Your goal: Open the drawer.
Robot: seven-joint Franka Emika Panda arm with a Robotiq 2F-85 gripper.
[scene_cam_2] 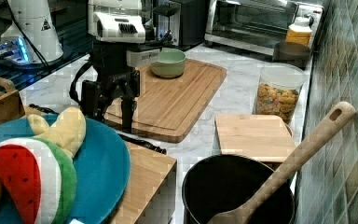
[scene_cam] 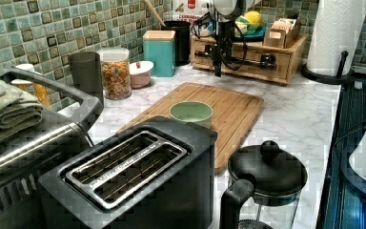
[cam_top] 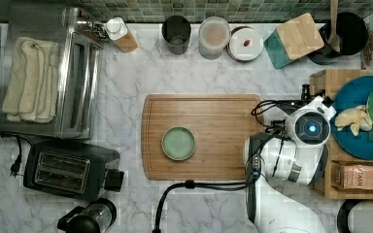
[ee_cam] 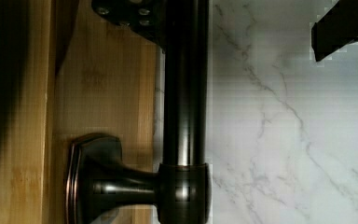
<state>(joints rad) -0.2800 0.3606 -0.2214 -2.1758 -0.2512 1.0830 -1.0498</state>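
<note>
The drawer (scene_cam: 255, 58) sits in a low light-wood stand (cam_top: 321, 78) under a teal plate, its front flush with the stand in the left view. Its long black bar handle (ee_cam: 184, 102) runs across the wooden front (ee_cam: 105, 93). My gripper (ee_cam: 230, 32) is open and straddles the bar: one finger (ee_cam: 130, 14) is between the bar and the wood, the other finger (ee_cam: 342, 25) is over the marble. In the right view the gripper (scene_cam_2: 110, 114) hangs fingers-down just above the handle (scene_cam_2: 142, 143). The left view has the gripper (scene_cam: 218, 67) at the handle's left end.
A wooden cutting board (cam_top: 223, 116) with a green bowl (cam_top: 178, 143) lies beside the stand. The teal plate (cam_top: 354, 141) holds toy fruit. Jars and a pot line the tiled wall. A toaster (cam_top: 63, 170), a toaster oven (cam_top: 77, 82) and a coffee press (scene_cam: 264, 176) stand further off.
</note>
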